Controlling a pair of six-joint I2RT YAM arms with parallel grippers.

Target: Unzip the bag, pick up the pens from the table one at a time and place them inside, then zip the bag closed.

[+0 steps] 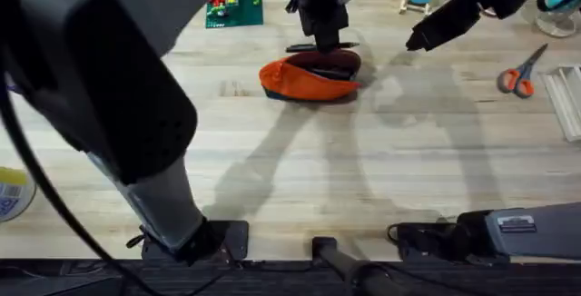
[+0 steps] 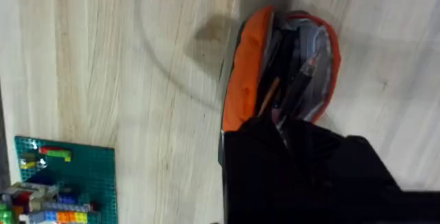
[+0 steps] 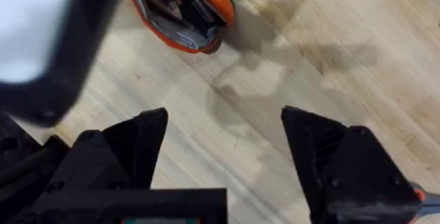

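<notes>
Our right gripper (image 3: 223,162) hangs spread above the table (image 3: 330,66); our left wrist view reveals dark items inside the open bag (image 2: 240,80), its grip unreadable.

Left pincer (image 1: 325,42) blocks the bag (image 1: 309,76) mouth.

Left pincer (image 1: 325,44) over the open bag (image 1: 309,76).

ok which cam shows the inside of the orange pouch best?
Left wrist: the soft orange fabric pouch gapes open toward it, grey lining and pens inside. Overhead shows its orange side, opening half hidden by the left arm. Right wrist catches part of the mouth.
</notes>
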